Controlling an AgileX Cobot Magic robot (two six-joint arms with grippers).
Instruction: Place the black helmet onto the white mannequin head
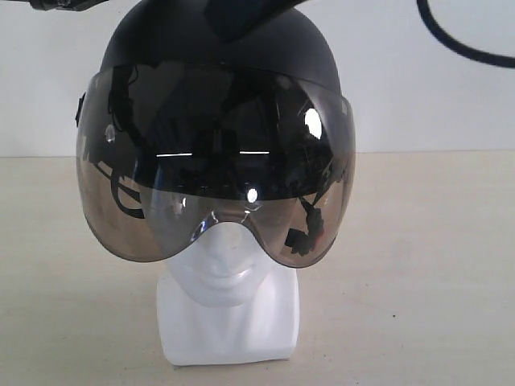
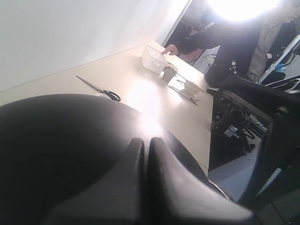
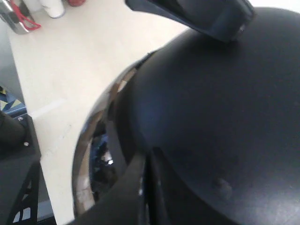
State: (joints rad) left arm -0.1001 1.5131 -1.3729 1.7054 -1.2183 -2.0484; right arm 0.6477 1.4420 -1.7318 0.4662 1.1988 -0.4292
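The black helmet (image 1: 217,48) sits on the white mannequin head (image 1: 229,269), whose chin, neck and squared base show below the smoky visor (image 1: 217,161). Above the crown a dark piece of an arm (image 1: 241,16) reaches in from the top edge. In the left wrist view my left gripper (image 2: 146,140) is shut with nothing between its fingers, lying on the helmet's shell (image 2: 56,150). My right gripper (image 3: 147,157) is shut too, its tips against the shell (image 3: 225,117) just behind the visor's rim (image 3: 93,140). The other gripper (image 3: 211,18) rests on the dome farther off.
The beige table (image 1: 418,265) carries scissors (image 2: 101,90), a white basket (image 2: 153,58) and cups (image 2: 168,73) beyond the helmet, where a person (image 2: 225,42) reaches over it. A white bottle (image 3: 51,7) and a red-handled metal thing (image 3: 18,21) stand at a table corner. A black cable (image 1: 459,44) hangs upper right.
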